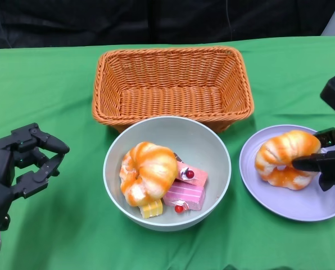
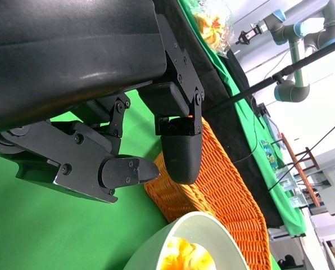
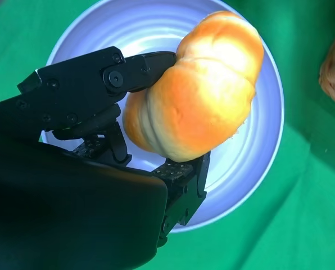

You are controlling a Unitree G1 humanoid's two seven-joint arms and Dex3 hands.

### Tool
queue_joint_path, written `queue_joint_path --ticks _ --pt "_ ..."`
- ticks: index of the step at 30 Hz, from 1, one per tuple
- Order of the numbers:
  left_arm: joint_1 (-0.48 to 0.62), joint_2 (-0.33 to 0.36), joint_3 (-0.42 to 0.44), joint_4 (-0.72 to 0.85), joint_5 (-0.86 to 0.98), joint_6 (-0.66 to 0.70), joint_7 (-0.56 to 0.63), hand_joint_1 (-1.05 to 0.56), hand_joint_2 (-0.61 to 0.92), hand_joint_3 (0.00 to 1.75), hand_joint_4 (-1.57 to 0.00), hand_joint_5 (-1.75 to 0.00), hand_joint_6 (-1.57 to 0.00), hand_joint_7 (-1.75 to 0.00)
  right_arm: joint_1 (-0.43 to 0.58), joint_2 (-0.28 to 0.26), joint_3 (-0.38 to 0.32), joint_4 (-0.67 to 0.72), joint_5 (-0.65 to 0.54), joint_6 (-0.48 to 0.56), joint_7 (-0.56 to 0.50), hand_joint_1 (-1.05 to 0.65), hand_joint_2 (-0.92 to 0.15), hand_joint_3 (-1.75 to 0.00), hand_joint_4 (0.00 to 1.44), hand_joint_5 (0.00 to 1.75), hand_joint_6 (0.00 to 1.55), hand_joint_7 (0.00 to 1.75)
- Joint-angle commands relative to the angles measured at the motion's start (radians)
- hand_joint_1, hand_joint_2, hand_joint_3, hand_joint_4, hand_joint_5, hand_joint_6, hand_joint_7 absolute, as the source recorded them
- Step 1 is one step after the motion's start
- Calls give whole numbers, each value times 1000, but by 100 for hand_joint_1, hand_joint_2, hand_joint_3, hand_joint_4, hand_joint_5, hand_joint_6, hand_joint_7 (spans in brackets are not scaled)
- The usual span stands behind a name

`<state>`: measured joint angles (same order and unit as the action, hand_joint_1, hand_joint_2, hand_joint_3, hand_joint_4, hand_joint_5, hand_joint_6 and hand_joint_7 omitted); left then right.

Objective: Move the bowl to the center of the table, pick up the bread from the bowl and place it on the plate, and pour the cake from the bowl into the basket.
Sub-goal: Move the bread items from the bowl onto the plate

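Green cloth point(image 1: 55, 101) covers the whole table under my head camera, with a dark backdrop along the far edge.

From my right wrist camera I see my right hand point(image 3: 150, 118) clasping a bread roll point(image 3: 198, 101): one finger point(image 3: 148, 62) presses its upper side and another sits beneath it, so the roll is pinched between them. In the head view the same roll point(image 1: 283, 157) lies over the lavender plate point(image 1: 268, 205) at the table's right; it appears to rest on the plate, but I cannot tell for sure whether it touches. The plate point(image 3: 257, 169) fills most of the right wrist view, its rim ringed by green cloth.

My left hand point(image 1: 27, 163) hovers over bare cloth at the table's left, fingers apart and curled a little, holding nothing. The left wrist camera confirms it: the fingers point(image 2: 179, 152) stand apart with only cloth and the basket's woven wall point(image 2: 223, 191) beyond them.

Between the two hands, near the table's middle, sits the pale green bowl point(image 1: 212, 146). Inside it I see a second bread roll point(image 1: 148, 171) on the left side, pink cake slices point(image 1: 187, 188) with small red cherries to its right, and a yellow cake piece point(image 1: 151, 209) just under the roll.

Just behind the bowl stands the orange wicker basket point(image 1: 173, 62); the bowl's far rim overlaps its front wall in my view. Bowl and plate sit side by side, a strip of cloth between them.
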<state>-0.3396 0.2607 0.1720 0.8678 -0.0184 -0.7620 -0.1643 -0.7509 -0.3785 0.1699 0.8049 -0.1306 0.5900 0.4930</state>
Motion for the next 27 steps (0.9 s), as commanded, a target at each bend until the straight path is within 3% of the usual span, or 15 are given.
queue_joint_path --ticks 1,4,5,6,7,10,11,14,17,18,20,21,27 --pt "-8 13 12 12 -17 -3 2 -5 84 45 -81 -142 -85 -102 -2 -18 15 3 -28 -31 -10 -30 -92 -29 75 175 52 36" --pt "-9 11 13 13 -27 3 -9 -4 85 45 -81 -142 -84 -102 8 -12 9 -20 -36 -44 -32 -29 -92 -26 64 175 43 12" --pt "-7 12 11 12 -26 3 -9 -4 85 45 -80 -143 -84 -102 12 -12 16 -28 -46 -52 -42 -31 -92 -29 58 174 57 17" --pt "-6 13 10 11 -25 2 -7 -4 85 45 -80 -143 -84 -102 15 -11 20 -34 -54 -57 -49 -33 -92 -32 58 169 69 36" --pt "-5 14 8 10 -22 3 -3 -4 85 45 -80 -143 -84 -102 19 -10 28 -39 -65 -63 -58 -35 -92 -34 59 164 73 43" --pt "-2 14 8 4 -24 7 -2 -5 85 44 -79 -142 -84 -102 32 -10 45 -62 -87 -70 -71 -39 -92 -39 61 145 82 41" --pt "-1 13 8 3 -28 6 -6 -4 86 45 -79 -142 -84 -102 37 -10 50 -71 -93 -67 -73 -42 -92 -37 65 128 78 28" --pt "0 16 6 3 -27 5 -6 -3 86 45 -80 -142 -84 -103 48 -11 67 -100 -116 -51 -81 -46 -92 -33 75 109 59 5" --pt "0 18 4 2 -25 5 -6 -3 86 44 -80 -143 -84 -103 62 -11 75 -132 -129 -41 -90 -48 -92 -31 86 88 44 1" --pt "0 19 4 3 -24 2 -7 -3 87 44 -80 -144 -84 -103 69 -11 75 -145 -132 -40 -95 -50 -92 -27 88 68 41 0" --pt "2 21 3 1 -22 2 -7 -2 87 44 -80 -145 -84 -103 84 -18 87 -184 -144 -37 -92 -51 -92 -25 90 53 40 0" --pt "2 21 2 0 -21 3 -6 -3 87 44 -80 -145 -84 -103 93 -23 95 -213 -151 -33 -82 -52 -92 -26 88 38 29 0" --pt "1 24 0 -3 -17 9 -1 -3 86 44 -81 -145 -86 -104 128 -32 114 -316 -184 -2 -75 -48 -92 -21 80 17 3 0"
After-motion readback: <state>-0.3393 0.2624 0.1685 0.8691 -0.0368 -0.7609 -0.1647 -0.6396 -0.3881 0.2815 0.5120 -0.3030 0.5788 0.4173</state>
